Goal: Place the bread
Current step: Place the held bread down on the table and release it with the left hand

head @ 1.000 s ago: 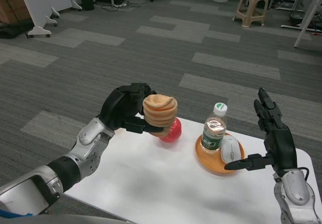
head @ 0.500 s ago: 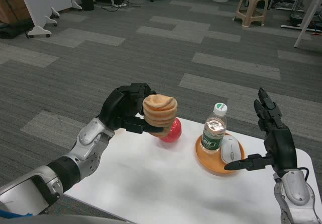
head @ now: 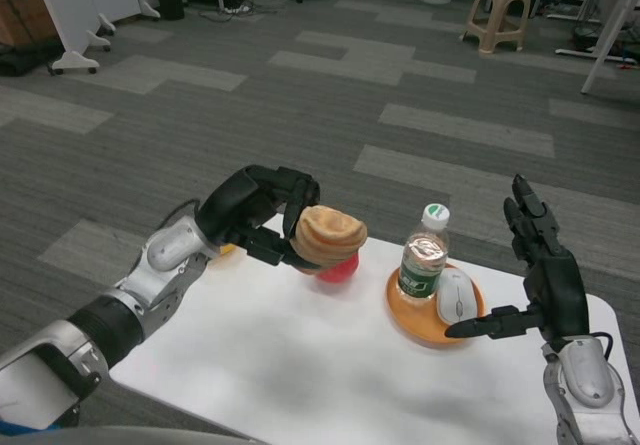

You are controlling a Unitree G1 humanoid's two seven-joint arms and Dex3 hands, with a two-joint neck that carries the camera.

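Observation:
A tan, ridged bread roll (head: 329, 233) hangs above the table's far edge, gripped by my left hand (head: 256, 213). It partly covers a red apple (head: 339, 267) lying on the table behind it. To its right an orange plate (head: 408, 317) carries a water bottle (head: 423, 254) and a white computer mouse (head: 454, 295). My right hand (head: 545, 280) stands upright just right of the plate with fingers apart, holding nothing, its thumb reaching over the plate's rim.
The white table (head: 300, 365) has bare surface in front of the plate and apple. A small orange object (head: 226, 251) peeks out behind my left wrist. Grey carpet floor, a stool (head: 501, 13) and a whiteboard stand (head: 78, 25) lie far beyond.
My left hand has carried the bread slightly right and lower, tilting it, so it now covers more of the apple. The right hand has not moved.

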